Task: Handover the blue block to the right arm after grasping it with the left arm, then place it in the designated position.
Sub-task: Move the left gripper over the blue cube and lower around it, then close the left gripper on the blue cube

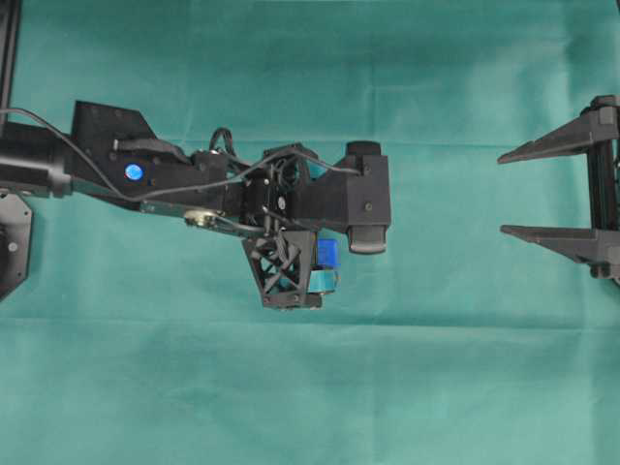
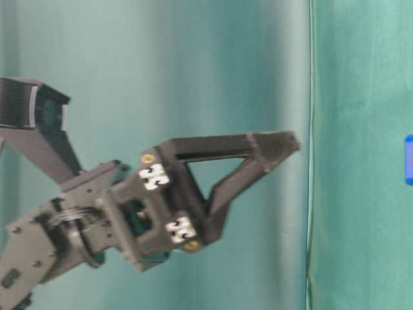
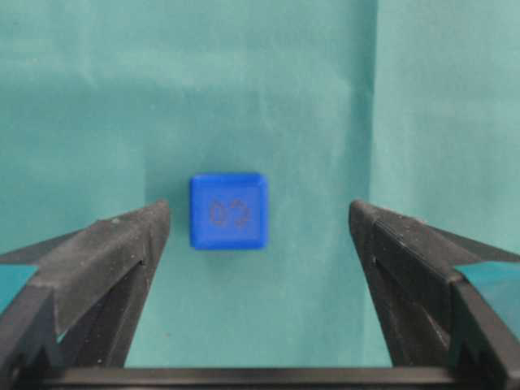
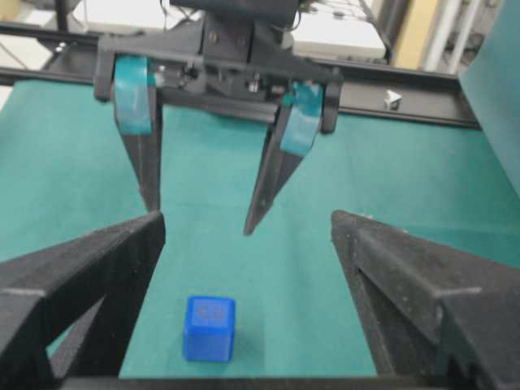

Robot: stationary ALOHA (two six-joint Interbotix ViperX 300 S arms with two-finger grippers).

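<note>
a: where's the small bright blue cube w/ rounded edges (image 3: pixel 228 211)?

b: on the green cloth (image 1: pixel 310 387), flat, top face up w/ a faint dark mark on it. in the left wrist view it sits centred between the two fingertips, gap of bare cloth on each side, nothing touching it.

a: so the black left arm's teal-padded gripper (image 4: pixel 199 219) hasn't got it?

b: no. jaws spread wide, nothing between the pads but air. in the right wrist view the fingers point down at the cloth, tips above and beyond the cube, teal pads (image 4: pixel 132 93) showing higher up the fingers. cube's on the cloth in front of them.

a: overhead?

b: left arm reaches in from the left edge to abt mid-table, wrist bent down. cube partly hidden under the gripper, most of its blue top shows beside the lattice finger (image 1: pixel 289 271).

a: and the black right arm w/ all-black pointed fingers?

b: its gripper (image 1: pixel 504 192) is at the right edge, well apart from the cube, fingers level and pointing left toward the left arm. jaws wide apart, holding nothing. table-level view shows it side-on w/ white stickers (image 2: pixel 154 175) on its base, blurred.

a: white dots for the drop spot?

b: can't make them out in any view.
</note>
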